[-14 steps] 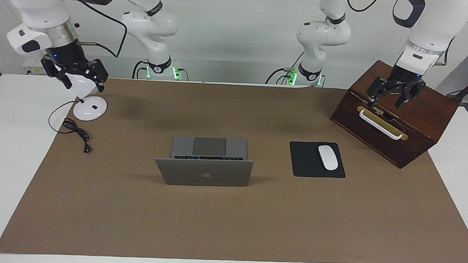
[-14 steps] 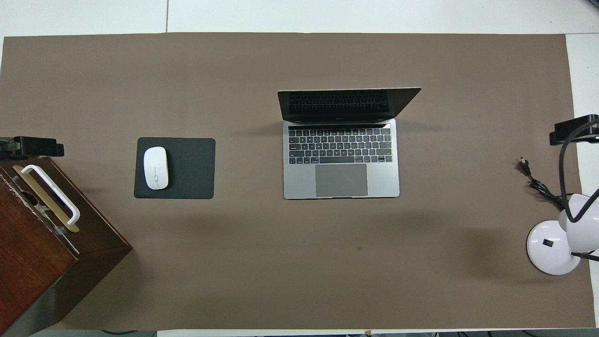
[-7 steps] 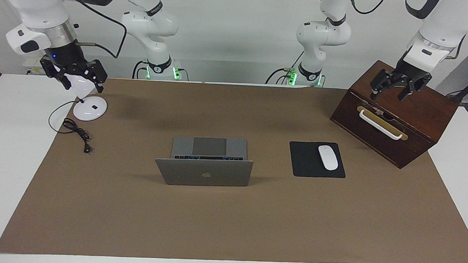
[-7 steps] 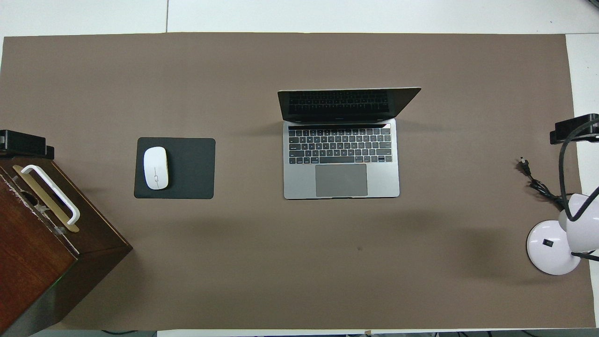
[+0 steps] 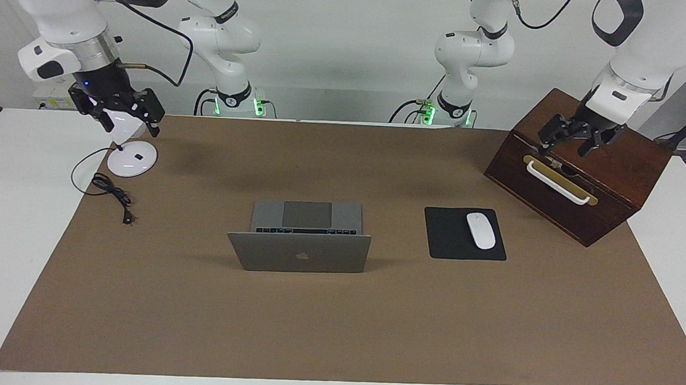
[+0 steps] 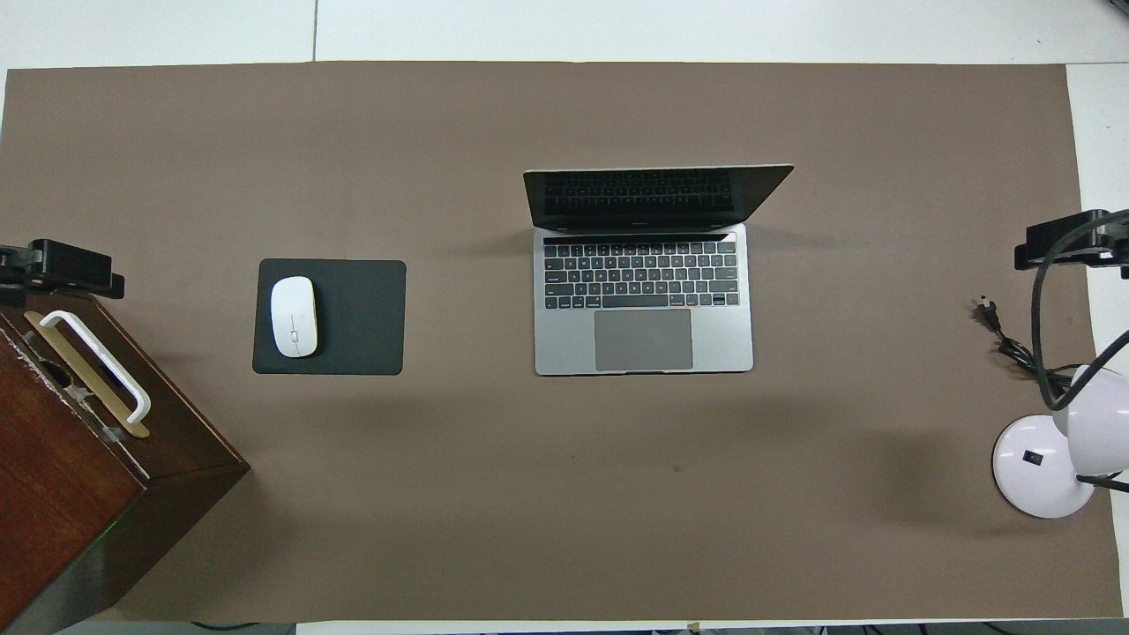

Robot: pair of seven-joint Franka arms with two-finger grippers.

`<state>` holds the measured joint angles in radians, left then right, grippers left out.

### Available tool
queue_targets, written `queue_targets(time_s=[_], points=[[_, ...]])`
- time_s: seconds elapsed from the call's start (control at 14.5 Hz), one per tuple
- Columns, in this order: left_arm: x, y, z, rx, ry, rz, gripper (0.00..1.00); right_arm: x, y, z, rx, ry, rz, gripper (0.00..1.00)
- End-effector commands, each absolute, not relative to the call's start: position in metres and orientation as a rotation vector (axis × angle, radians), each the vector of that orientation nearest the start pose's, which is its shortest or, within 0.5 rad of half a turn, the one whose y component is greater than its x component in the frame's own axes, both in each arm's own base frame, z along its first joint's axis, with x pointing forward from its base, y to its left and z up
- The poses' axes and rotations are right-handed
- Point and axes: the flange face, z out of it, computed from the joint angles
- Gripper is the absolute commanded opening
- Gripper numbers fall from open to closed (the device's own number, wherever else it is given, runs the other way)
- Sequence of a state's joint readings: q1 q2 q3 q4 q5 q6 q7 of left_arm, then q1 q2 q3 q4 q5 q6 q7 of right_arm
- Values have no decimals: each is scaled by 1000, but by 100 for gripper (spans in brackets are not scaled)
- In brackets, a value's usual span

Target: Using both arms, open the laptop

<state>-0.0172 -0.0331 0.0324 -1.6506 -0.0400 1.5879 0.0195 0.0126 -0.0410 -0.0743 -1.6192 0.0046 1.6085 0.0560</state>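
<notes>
The silver-grey laptop [image 5: 299, 252] [image 6: 644, 300] stands open in the middle of the brown mat, its lid upright and its dark keyboard and trackpad facing the robots. Neither gripper touches it. My left gripper [image 5: 571, 144] [image 6: 62, 267] hangs open over the front top edge of a wooden box at the left arm's end. At the right arm's end, my right gripper [image 5: 128, 124] [image 6: 1063, 242] hovers open above a white desk lamp, holding nothing.
The wooden box [image 5: 584, 187] has a white handle on its front. A black mouse pad [image 5: 452, 242] with a white mouse [image 5: 481, 230] lies between the box and the laptop. The white lamp base [image 5: 132, 159] and its black cable [image 5: 114, 195] sit at the right arm's end.
The left gripper rose off the box, then came back down over its front edge. The right gripper drifted slightly toward the table's middle. The laptop has not moved.
</notes>
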Motion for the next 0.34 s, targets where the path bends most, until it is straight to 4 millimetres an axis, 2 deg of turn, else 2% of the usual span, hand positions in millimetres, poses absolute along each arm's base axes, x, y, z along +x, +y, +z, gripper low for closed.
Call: queue_targets(time_s=[0.0,0.28], points=[[547,6,612,-3176,-20,43,100,538,-31,629,-3106,211,-50,100],[549,5,612,-3174,-18,24,100,537,-31,628,-3107,206,-43,100]])
